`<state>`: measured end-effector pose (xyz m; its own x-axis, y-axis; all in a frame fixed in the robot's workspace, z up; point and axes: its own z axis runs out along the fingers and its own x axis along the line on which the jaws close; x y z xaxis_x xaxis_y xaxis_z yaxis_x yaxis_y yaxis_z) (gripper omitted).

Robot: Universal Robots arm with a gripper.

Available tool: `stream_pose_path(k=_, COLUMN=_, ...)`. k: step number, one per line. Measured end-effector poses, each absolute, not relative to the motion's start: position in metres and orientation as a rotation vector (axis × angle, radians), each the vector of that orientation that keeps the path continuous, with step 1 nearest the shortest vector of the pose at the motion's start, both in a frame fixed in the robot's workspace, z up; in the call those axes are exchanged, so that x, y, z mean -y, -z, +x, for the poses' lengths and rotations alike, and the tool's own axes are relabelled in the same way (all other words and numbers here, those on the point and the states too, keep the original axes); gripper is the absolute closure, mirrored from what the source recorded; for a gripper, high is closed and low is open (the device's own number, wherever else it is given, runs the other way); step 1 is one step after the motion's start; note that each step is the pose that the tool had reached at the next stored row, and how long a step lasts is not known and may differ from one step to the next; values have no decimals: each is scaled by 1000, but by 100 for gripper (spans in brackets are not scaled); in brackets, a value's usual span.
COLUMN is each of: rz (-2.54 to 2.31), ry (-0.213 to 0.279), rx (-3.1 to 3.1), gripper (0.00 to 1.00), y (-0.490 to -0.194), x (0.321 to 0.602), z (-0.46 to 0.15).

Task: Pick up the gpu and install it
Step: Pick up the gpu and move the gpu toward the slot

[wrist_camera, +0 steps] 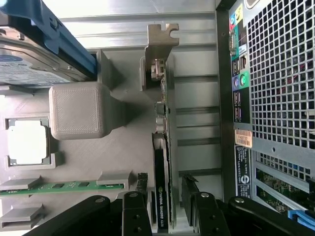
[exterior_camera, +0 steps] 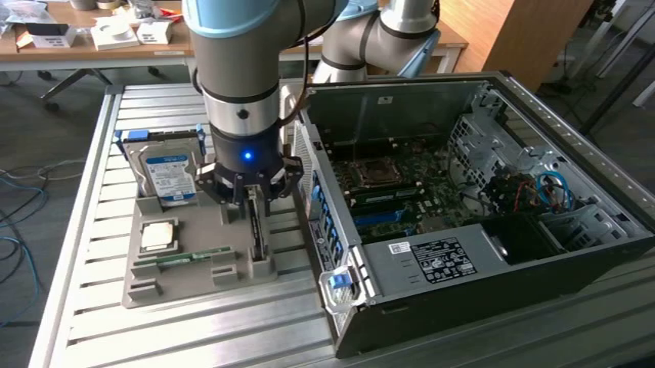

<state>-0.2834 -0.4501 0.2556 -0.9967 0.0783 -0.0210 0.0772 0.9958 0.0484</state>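
Gpu (exterior_camera: 256, 230) stands on edge in a slot of the grey holder (exterior_camera: 153, 287), mid-table (exterior_camera: 92, 253). The arm drops straight down over it. The tool (exterior_camera: 256, 201) straddles the card with its fingers (wrist_camera: 135, 209) apart and a gap on each side. The open computer case (exterior_camera: 461, 253) is just beside the slot; the hard drive (exterior_camera: 169, 172) stands toward the opposite table edge.

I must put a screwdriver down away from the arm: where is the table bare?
Bare slats of the table lie between the grey tray and the near edge, and beside the tray at the exterior view's left. Crowded: the narrow gap between tray and computer case, where the open fingers straddle the gpu.
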Motion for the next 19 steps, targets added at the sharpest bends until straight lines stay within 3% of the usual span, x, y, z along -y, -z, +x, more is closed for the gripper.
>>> stream_pose_path(k=19, rz=121, ry=-74, rx=-3115, gripper=58, y=-241, x=442, z=-283)
